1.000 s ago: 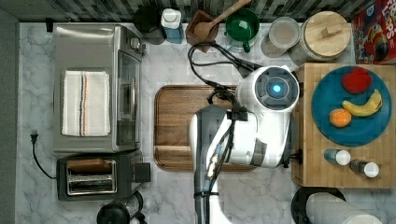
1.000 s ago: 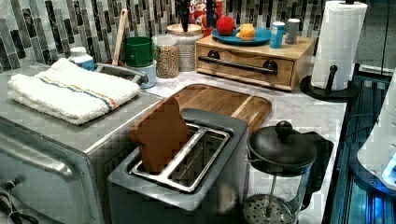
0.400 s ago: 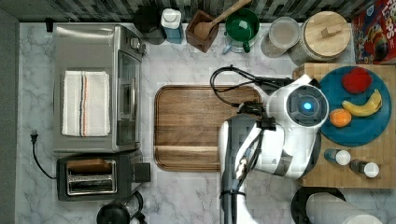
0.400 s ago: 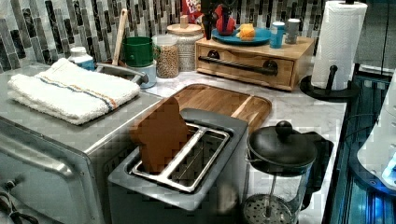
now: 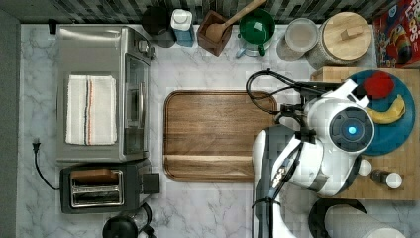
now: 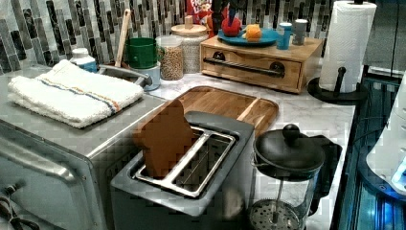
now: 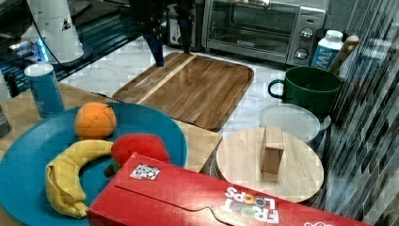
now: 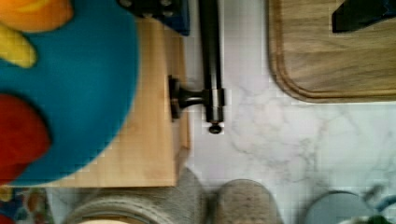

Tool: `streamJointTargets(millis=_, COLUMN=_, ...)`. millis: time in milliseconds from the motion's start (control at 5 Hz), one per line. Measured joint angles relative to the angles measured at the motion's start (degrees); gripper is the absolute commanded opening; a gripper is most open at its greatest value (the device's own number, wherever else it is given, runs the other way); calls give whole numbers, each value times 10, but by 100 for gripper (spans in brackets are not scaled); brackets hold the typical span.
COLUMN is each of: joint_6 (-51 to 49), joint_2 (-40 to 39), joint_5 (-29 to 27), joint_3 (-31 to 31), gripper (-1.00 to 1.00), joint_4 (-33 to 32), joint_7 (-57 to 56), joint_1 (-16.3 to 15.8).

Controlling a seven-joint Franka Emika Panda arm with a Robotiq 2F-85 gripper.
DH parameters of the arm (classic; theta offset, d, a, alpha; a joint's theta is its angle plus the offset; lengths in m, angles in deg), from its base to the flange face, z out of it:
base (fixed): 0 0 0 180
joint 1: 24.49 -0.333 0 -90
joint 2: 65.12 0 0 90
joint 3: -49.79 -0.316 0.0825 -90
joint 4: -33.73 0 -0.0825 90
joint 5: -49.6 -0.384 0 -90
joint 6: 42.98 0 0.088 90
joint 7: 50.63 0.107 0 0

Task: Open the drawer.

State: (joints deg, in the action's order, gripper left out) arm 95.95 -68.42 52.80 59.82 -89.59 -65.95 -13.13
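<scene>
Hovering above the drawer (image 6: 253,67), the hand (image 8: 261,11), open and empty, straddles its black bar handle (image 8: 211,65) crosswise.

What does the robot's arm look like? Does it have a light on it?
The white robot arm has smooth rounded shells with dark grey joints. A round black cap on top carries a small glowing blue light. Black cables loop off its side, and others run along it.

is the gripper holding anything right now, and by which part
Nothing is held. The gripper is open, its fingers spread apart and not closed on the bar handle of the drawer.
</scene>
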Motion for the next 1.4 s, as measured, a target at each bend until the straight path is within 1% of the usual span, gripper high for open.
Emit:
streamJointTargets(millis=400, joint_6=-17, joint_2=-27, joint_5=0, joint_3=9, gripper=100, joint_4=2, joint_7=-1, joint_1=5)
streamJointTargets(millis=1000, joint_6=-15, joint_2=-132, joint_5=0, joint_3=9, gripper=100, joint_4=0, joint_7=1, joint_1=3)
streamJointTargets(millis=1200, joint_6=8, joint_2=-139, joint_5=0, joint_3=9, gripper=100, joint_4=-17, joint_7=2, joint_1=3)
streamJointTargets(millis=1400, joint_6=18, joint_2=-126, joint_5=5, joint_3=9, gripper=100, joint_4=-31, joint_7=2, joint_1=3)
